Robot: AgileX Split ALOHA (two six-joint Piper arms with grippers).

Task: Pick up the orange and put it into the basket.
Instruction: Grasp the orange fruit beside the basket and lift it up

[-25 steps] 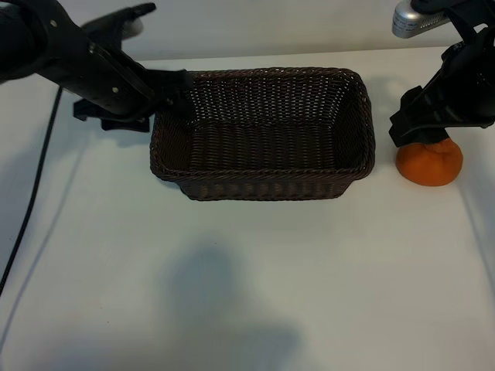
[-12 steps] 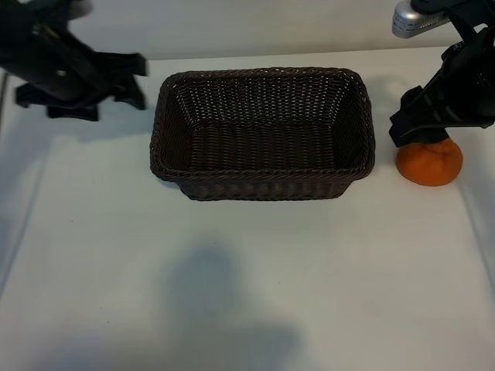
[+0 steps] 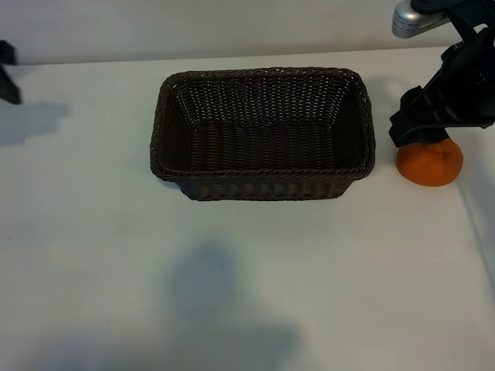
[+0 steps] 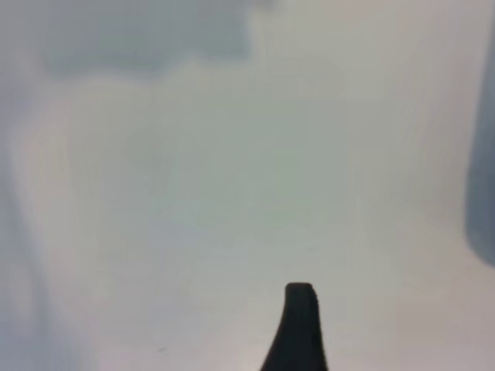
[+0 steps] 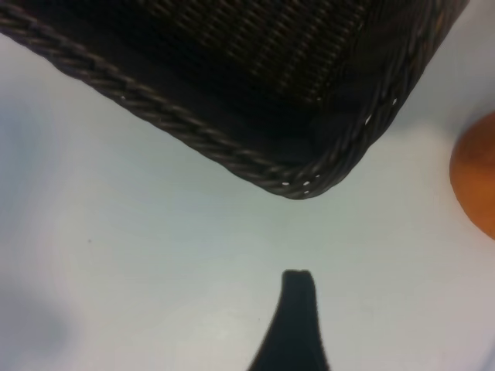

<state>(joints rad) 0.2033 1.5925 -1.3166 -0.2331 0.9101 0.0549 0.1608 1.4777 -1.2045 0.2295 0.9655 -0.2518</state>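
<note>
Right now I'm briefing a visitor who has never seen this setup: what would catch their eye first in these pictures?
The dark wicker basket in the middle of the white table, with nothing in it. Next, the bright orange on the table just to its right, outside the basket. The right gripper hangs just behind and above the orange, while the left arm barely shows at the far left edge.

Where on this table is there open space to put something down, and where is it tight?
The widest bare stretch of table lies in front of the basket. The strip to the basket's left, toward the left hand at the edge, is also clear. It is crowded to the basket's right, where the orange sits under the right hand.
</note>
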